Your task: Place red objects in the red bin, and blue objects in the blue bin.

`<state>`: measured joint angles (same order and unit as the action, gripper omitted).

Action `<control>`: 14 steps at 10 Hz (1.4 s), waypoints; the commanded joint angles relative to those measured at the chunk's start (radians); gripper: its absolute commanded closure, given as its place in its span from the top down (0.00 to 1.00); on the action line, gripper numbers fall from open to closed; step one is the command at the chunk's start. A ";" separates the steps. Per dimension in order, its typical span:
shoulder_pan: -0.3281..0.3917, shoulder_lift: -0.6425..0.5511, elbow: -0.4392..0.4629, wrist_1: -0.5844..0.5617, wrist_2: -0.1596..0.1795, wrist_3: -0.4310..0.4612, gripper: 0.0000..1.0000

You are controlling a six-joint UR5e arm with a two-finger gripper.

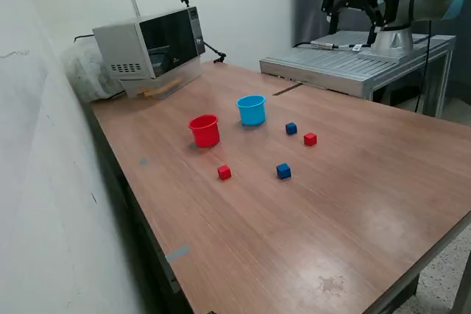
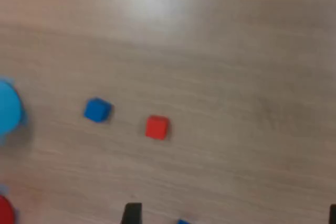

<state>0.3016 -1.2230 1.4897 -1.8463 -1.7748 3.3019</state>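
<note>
Still nothing sorted: no cube seen inside either cup, though cup interiors not fully visible. Red cup and blue cup upright, near each other, mid-table. Four cubes loose on the wood: red cube in front of the red cup, blue cube beside it toward the exterior view's right, second blue cube and second red cube just beside each other, right of the blue cup. Gripper high above the wooden table, well apart from everything. Fingers dark and small at that range; wide apart. Wrist view blurred: one blue cube and one red cube near each other, blue cup edge, sliver of red cup, two dark finger tips at the frame edge, a sliver of a blue cube visible between them. Risks, as judged: close blue-red pair, so a descending finger likely to nudge the neighbour or catch both. Small cubes, so an off-centre or skewed close apt to squirt one sideways. Light cups, easily tipped or shoved by a low approach at the rim. Cups adjacent, so a sloppy release liable to land in the wrong colour. Microwave at the far corner, no concern.
</note>
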 commanded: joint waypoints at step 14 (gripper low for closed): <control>-0.188 0.519 -0.425 -0.246 -0.006 -0.015 1.00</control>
<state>0.1432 -0.7589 1.0995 -2.0904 -1.7822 3.2889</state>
